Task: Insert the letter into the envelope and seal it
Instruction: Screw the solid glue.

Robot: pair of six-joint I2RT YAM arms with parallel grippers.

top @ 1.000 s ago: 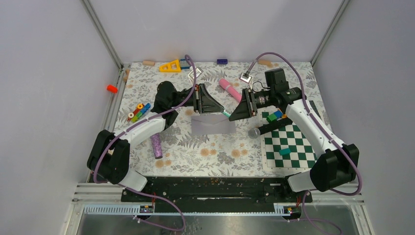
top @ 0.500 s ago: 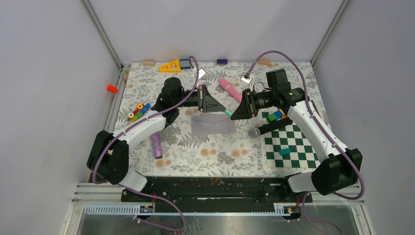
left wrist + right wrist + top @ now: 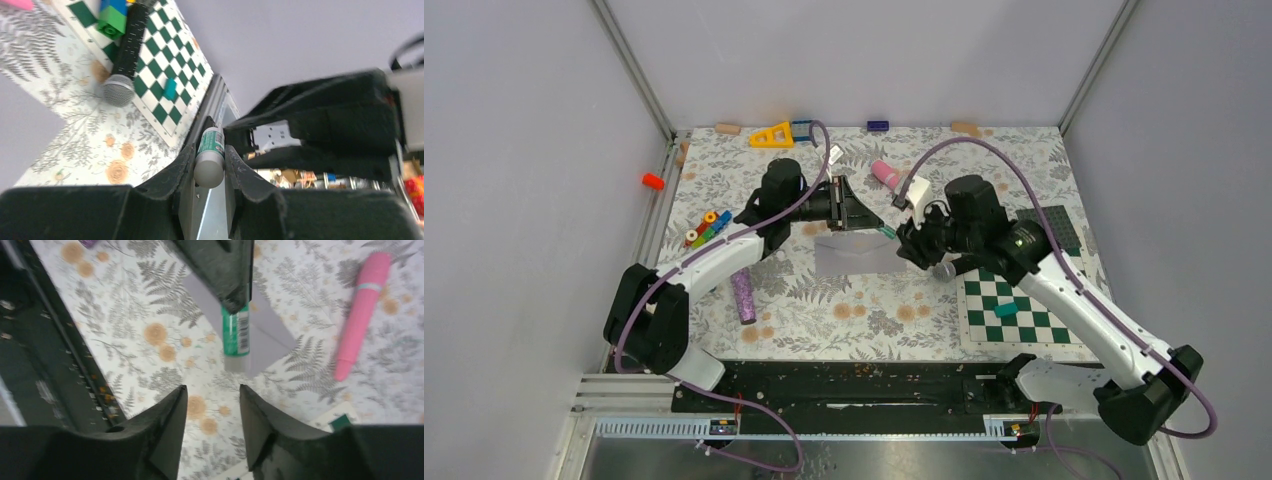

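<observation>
Fern-printed worktop (image 3: pixel 864 315) bears the envelope (image 3: pixel 860 259); left pincer (image 3: pixel 210 151) clamps a glue stick (image 3: pixel 236 333) (green label), right pincer (image 3: pixel 213 391) gapes empty.

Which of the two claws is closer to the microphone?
The right gripper. It hangs open just beside the microphone head, on the envelope side. The left gripper, clamped on a glue stick, sits farther off, by the envelope's far edge.

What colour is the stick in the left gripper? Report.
The stick is green, whitish cap; best in the right wrist view.
</observation>
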